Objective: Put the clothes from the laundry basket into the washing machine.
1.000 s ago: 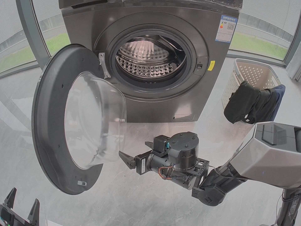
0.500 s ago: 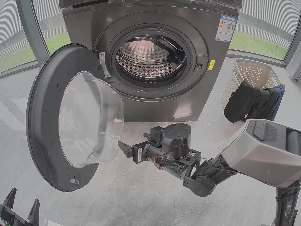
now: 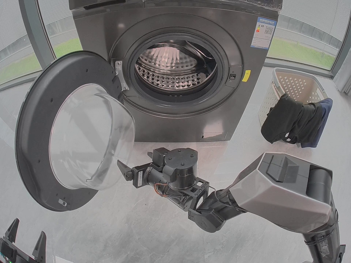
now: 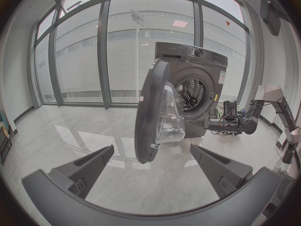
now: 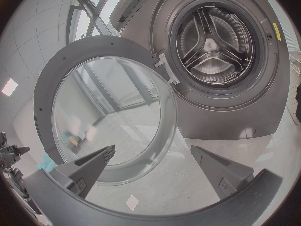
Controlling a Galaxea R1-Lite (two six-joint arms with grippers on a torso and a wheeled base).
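By the door (image 3: 33, 128), near side, the right gripper (image 3: 134, 160) hangs spread, empty — door-opening step, likely; next, clothes (image 3: 289, 119) from the basket (image 3: 292, 71), far right.

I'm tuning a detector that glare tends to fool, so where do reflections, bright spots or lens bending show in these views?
Head view: the drum throws bright highlights, and the glossy floor mirrors the window frames. Left wrist view: strong fisheye bows the window frames, with dark corners. Right wrist view: the door glass warps the window bars seen in it; the washing machine front looks bowed.
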